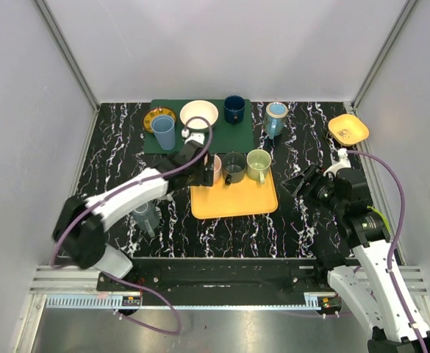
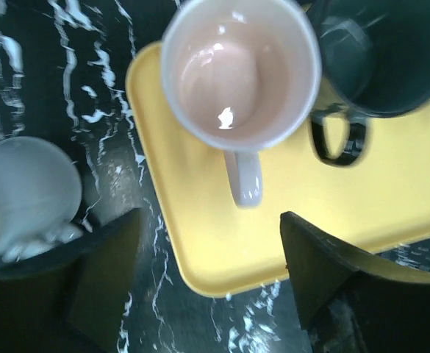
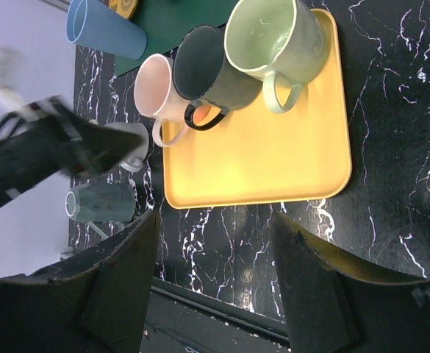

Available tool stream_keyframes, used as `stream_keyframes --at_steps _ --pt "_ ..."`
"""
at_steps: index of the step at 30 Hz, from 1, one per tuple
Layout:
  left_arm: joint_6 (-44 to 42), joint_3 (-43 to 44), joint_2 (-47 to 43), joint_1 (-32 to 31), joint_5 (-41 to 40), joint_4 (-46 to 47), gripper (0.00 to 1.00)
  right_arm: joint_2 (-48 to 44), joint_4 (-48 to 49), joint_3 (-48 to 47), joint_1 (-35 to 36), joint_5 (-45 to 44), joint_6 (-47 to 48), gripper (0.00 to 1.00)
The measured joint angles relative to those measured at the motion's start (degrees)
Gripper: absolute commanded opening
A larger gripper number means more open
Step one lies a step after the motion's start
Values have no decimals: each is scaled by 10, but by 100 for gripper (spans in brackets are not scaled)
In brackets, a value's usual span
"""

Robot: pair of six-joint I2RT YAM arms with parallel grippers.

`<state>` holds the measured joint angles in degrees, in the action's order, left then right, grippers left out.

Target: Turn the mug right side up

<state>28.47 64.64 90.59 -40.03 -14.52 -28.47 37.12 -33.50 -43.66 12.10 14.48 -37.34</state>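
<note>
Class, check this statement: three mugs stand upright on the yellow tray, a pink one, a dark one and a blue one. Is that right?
Not quite. The third mug is a pale green mug, not a blue one. The right wrist view shows it next to the dark mug and the pink mug, all three upright on the yellow tray.

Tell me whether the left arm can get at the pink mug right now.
Probably yes: the left tool hangs open just above the pink mug, whose handle points toward it, uncovered; only the dark mug crowds one side.
</note>
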Motion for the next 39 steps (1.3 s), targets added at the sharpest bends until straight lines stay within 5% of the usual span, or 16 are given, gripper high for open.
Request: stream_keyframes --at_steps 1,6,11,23,32,39 --pt "0 -5 -32 -3 -9 -6 99 2 3 1 0 0 0 68" --pt "36 -50 -258 -23 -95 -17 99 5 24 13 0 1 0 67" --pt "90 -147 -391 33 -108 -1 99 10 34 28 0 3 -2 67" --pt "223 -158 -323 49 -170 -103 99 12 64 42 0 27 -7 67" --pt "328 -129 -155 55 -145 -105 82 13 74 50 0 32 -13 66" --pt "376 -113 -115 58 -147 -103 63 12 75 50 0 34 -13 66"
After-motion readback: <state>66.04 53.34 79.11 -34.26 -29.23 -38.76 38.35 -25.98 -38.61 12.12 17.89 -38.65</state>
